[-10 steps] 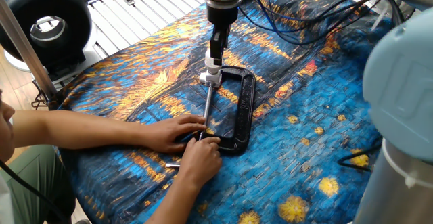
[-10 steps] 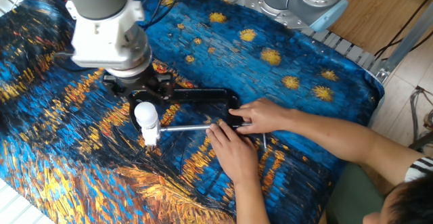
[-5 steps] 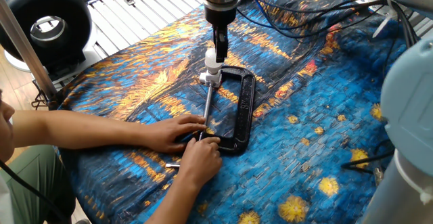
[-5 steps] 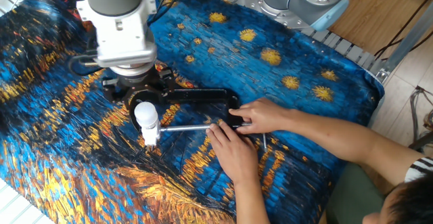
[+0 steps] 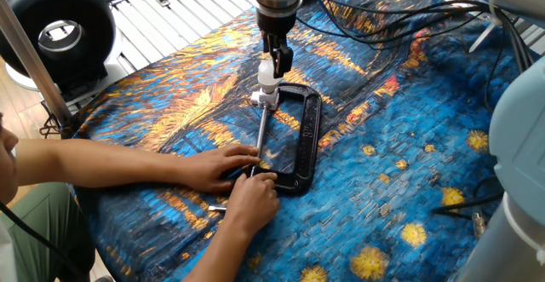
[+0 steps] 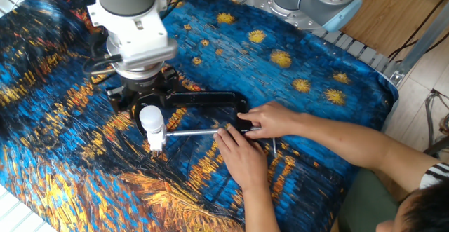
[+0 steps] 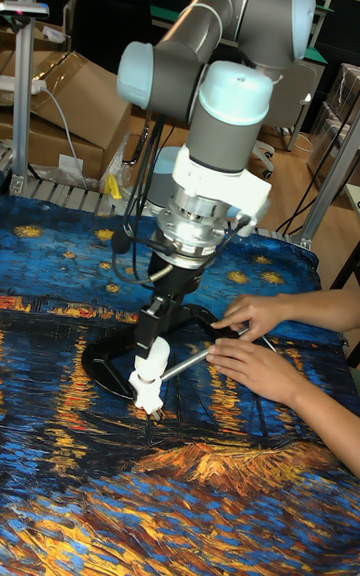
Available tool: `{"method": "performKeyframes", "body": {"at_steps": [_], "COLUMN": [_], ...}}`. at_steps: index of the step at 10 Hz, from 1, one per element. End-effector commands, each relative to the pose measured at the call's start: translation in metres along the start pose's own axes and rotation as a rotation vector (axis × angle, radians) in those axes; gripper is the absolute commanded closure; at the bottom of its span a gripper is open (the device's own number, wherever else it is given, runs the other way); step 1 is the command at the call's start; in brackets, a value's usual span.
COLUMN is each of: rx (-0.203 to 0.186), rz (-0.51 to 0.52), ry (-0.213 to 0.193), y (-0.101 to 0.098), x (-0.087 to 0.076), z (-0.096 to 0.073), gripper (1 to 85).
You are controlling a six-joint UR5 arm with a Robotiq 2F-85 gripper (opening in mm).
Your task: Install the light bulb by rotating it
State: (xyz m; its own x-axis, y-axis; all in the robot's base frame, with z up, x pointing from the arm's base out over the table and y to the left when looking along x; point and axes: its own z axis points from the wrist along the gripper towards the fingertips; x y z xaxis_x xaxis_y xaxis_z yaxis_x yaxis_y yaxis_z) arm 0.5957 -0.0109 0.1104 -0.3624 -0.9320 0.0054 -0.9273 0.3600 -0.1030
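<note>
We judged the main risk to be a sideways push on the light bulb [image 5: 267, 69] while the gripper [image 5: 278, 59] sat so close above it: if the fingers closed off-centre, or turned before they were square on the glass, the bulb could tilt in its seat and cross-thread, or slip round in the fingers without turning at all. A second risk lay with the fixture itself. The white socket base [image 7: 147, 391] was held only by the black C-clamp [image 5: 304, 137], which lay flat on the painted cloth [image 5: 383, 171], and the person's two hands [image 6: 256, 137] pressed on the clamp's far end and its screw rod [image 6: 193, 132]; a hard twist from the arm could have dragged the whole clamp across the cloth and towards those hands. The bulb stood upright in the socket at the end of the clamp nearest the arm, directly under the gripper. It looked small, matte white, round on top with a narrower neck, far smaller than the clamp. The fingers stood at the bulb's top in the fixed views, but we could not tell whether they were parted, touching or clenched on it.
</note>
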Motion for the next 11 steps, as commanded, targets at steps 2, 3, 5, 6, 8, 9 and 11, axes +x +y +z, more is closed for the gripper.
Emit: {"method": "performKeyframes", "body": {"at_steps": [2, 3, 5, 6, 8, 9, 11], "rx": [0.02, 0.026, 0.034, 0.041, 0.049, 0.049, 0.049], "rz": [-0.09, -0.1, -0.12, -0.126, -0.13, -0.13, -0.114], "ry": [-0.022, -0.025, -0.025, -0.029, -0.03, -0.03, -0.029], "y": [0.003, 0.004, 0.005, 0.005, 0.005, 0.005, 0.005], "x": [-0.004, -0.005, -0.007, -0.01, -0.011, -0.011, -0.011], "z": [0.009, 0.011, 0.014, 0.015, 0.016, 0.016, 0.017], "gripper": [19.0, 19.3, 20.0, 20.7, 23.3, 25.0, 28.0]}}
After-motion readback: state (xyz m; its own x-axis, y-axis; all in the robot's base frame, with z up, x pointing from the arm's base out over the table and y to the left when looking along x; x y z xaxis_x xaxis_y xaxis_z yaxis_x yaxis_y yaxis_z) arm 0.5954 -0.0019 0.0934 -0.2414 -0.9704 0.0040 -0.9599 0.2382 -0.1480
